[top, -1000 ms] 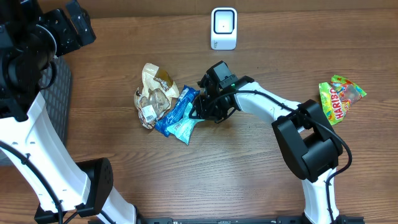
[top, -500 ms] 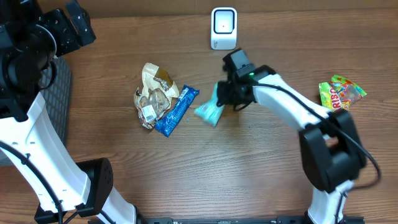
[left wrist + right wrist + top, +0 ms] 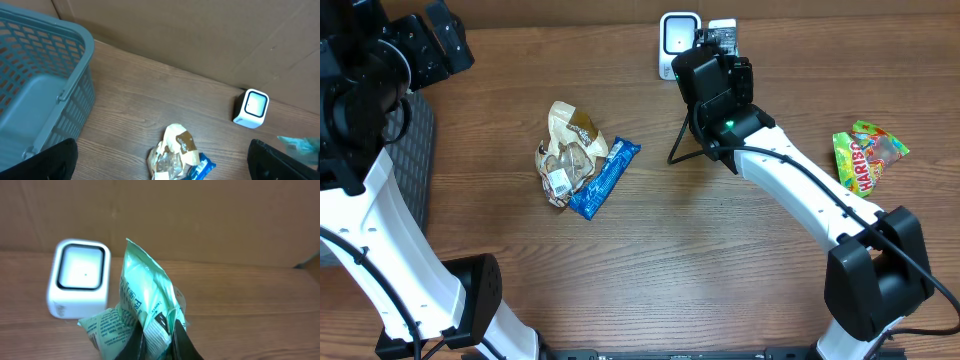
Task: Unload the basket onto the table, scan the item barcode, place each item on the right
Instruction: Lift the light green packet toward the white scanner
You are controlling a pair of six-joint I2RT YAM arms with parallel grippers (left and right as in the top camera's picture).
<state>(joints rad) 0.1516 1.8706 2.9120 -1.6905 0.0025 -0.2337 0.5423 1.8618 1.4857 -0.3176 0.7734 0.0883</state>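
basket: grey-blue, slatted plastic, at the far left edge of the surface; the left wrist view shows its inside bare.
left gripper: held high over the left rear of the surface, fingers spread wide, nothing between them.
beige bag: crumpled, lying flat left of centre, a white label at its near end.
blue wrapper: long and narrow, lying aslant, touching the right side of the beige bag.
scanner: small white box with a dark-rimmed window, standing at rear centre close to the cardboard wall.
green packet: the task's item; lifted off the surface, upright and creased, just right of the scanner; fine print faces the right wrist camera; whether a barcode faces the scanner window cannot be told.
right gripper: reaches in at rear centre, fingers pinched tight on the lower edge of the green packet.
Haribo bag: bright yellow-green, flat at the far right, well apart from the rest.
surface: brown wood grain.
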